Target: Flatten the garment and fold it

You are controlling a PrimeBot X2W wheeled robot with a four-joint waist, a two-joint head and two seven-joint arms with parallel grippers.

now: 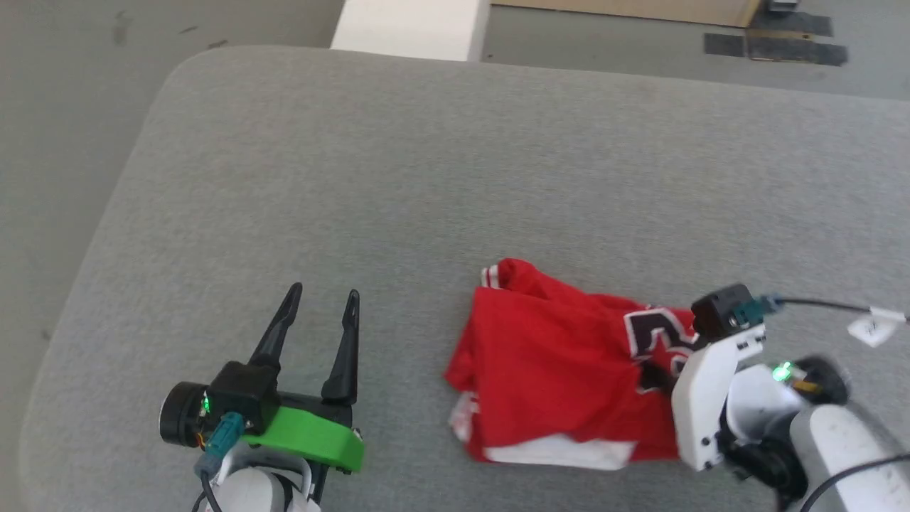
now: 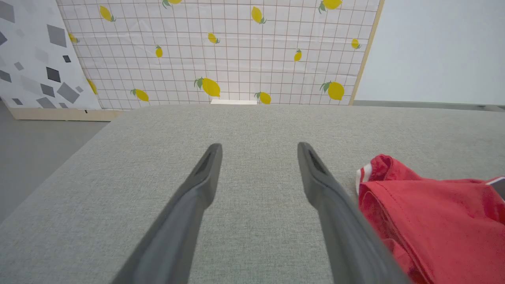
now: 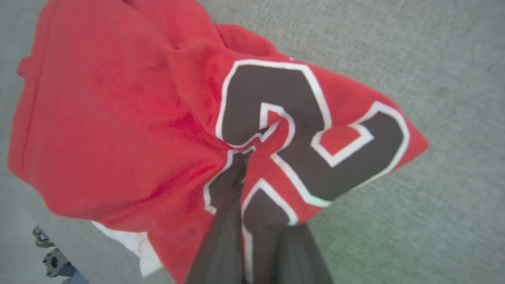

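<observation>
Garment [image 1: 547,370] bunched, emblem [image 3: 276,90] half folded under

**Crumpled red jersey T-shirt [image 1: 547,363] at 5 o'clock in the head view, on a grey padded surface [image 1: 426,178].**

The shirt lies in a loose heap, its red body folded over itself rather than spread flat. A bit of red-and-white striped trim [image 1: 489,277] pokes out at the heap's 11 o'clock corner. White sleeve fabric [image 1: 561,451] shows under its 6 o'clock edge. The dark, white-outlined emblem [image 1: 650,334] sits on the 3 o'clock side, creased and partly hidden. In the right wrist view it reads as blocky numerals. The cloth puckers there, pinched between the closed fingers of the right gripper [image 3: 244,157].
</observation>
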